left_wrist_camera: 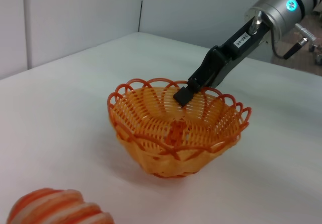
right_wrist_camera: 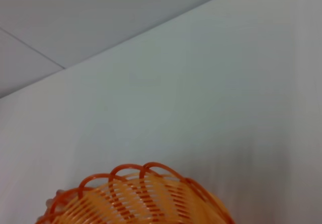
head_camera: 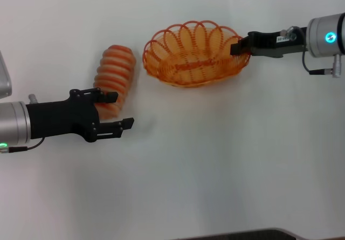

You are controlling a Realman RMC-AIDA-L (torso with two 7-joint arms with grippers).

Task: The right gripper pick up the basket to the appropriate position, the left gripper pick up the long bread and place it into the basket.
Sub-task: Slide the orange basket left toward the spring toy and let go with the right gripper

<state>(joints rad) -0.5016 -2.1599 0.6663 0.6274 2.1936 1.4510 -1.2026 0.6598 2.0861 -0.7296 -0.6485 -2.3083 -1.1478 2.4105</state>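
Note:
The orange wire basket (head_camera: 180, 62) stands at the middle back of the white table. My right gripper (head_camera: 241, 47) reaches in from the right and is shut on the basket's right rim; the left wrist view shows it (left_wrist_camera: 184, 94) pinching the rim of the basket (left_wrist_camera: 151, 153). The right wrist view shows the basket's rim (right_wrist_camera: 136, 194) and woven side. The long bread (head_camera: 115, 73) lies left of the basket, lengthwise front to back, and also shows in the left wrist view (left_wrist_camera: 55, 209). My left gripper (head_camera: 121, 109) is open at the bread's near end, its upper finger (head_camera: 108, 96) overlapping that end.
The white table (head_camera: 226, 164) spreads bare in front of and to the right of both arms. A dark edge (head_camera: 242, 234) marks the table's front. A grey wall stands behind the table in the left wrist view (left_wrist_camera: 75, 17).

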